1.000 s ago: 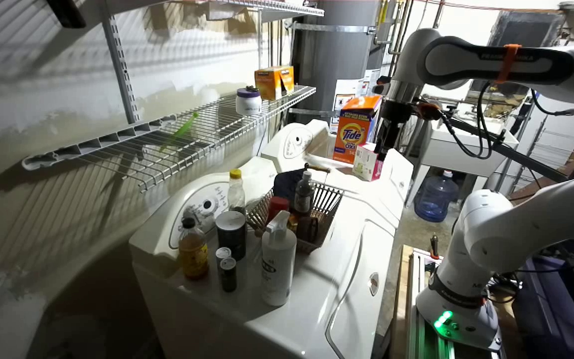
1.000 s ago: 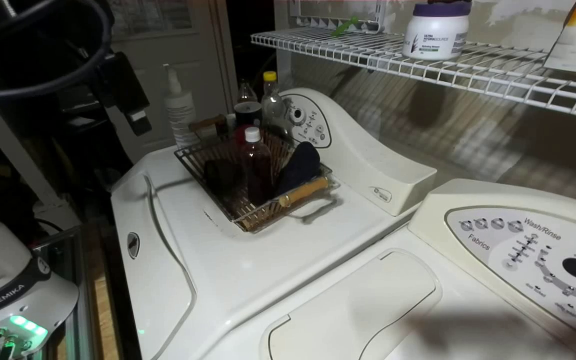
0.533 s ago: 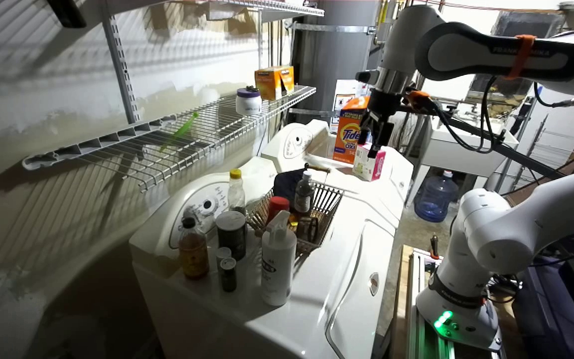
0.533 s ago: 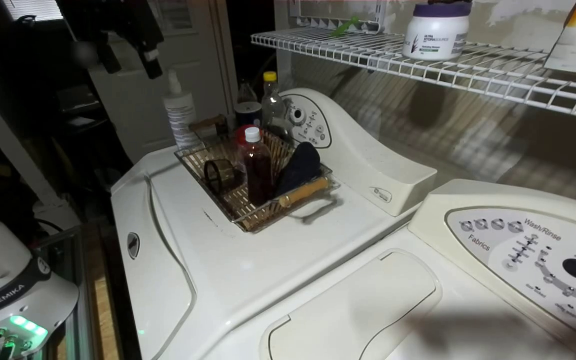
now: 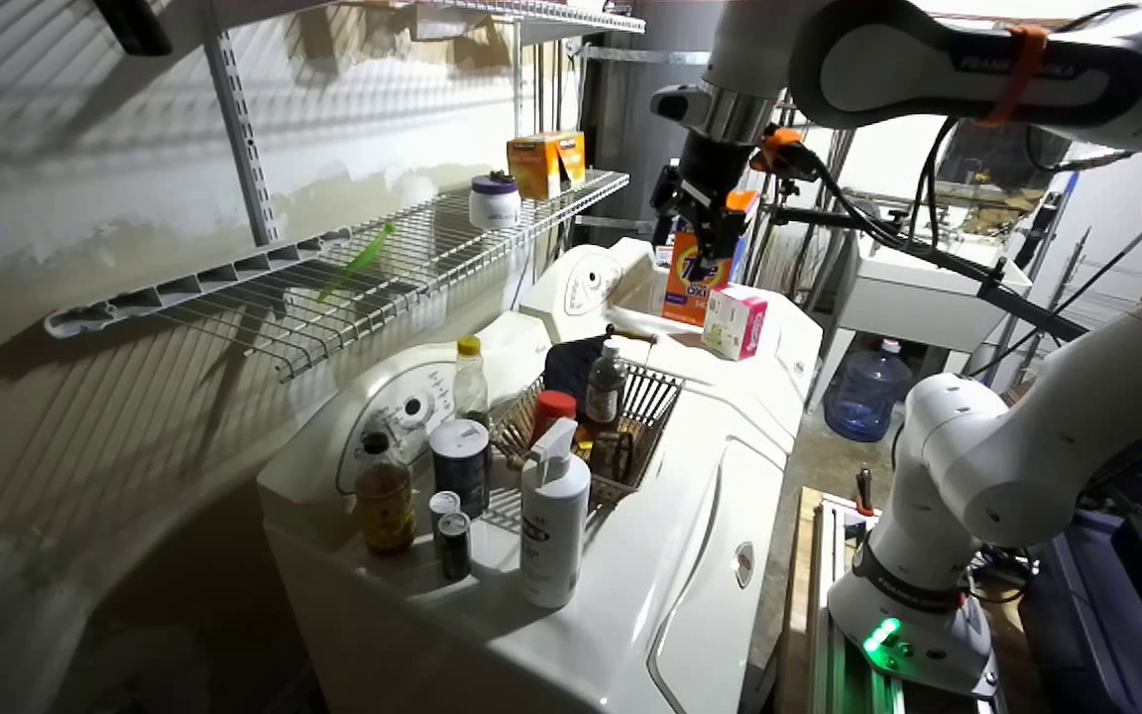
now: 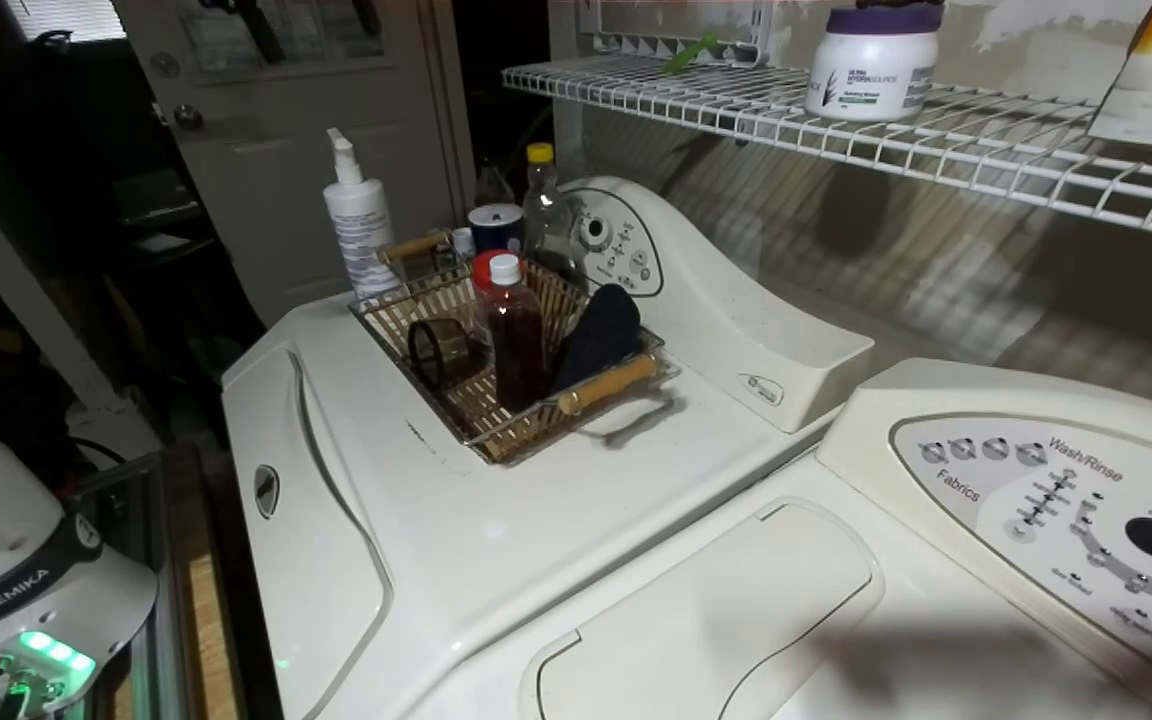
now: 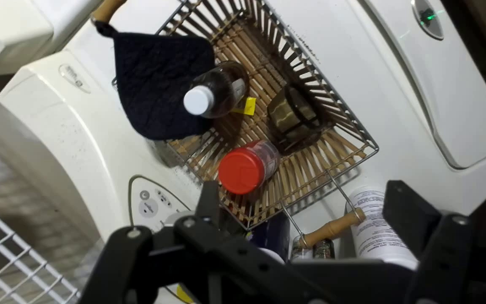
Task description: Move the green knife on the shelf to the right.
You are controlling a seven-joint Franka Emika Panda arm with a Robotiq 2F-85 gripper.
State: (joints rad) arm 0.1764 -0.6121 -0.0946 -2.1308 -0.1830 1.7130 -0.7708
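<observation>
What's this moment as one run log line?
Gripper: open, empty, apart from shelf | Green knife: on shelf, ungripped | Purple-lidded jar: same shelf | Next: likely approach knife

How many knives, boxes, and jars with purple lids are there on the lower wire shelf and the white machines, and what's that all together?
Green knife: 1
Boxes: 3 (orange box, Tide box, pink-and-white box)
Purple-lidded jar: 1
Total: 5

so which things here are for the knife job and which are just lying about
For the job: green knife, wire shelf under it, claw.

Just lying about: purple-lidded jar, orange box, Tide box, basket, red-lidded jar, tall white bottle.
</observation>
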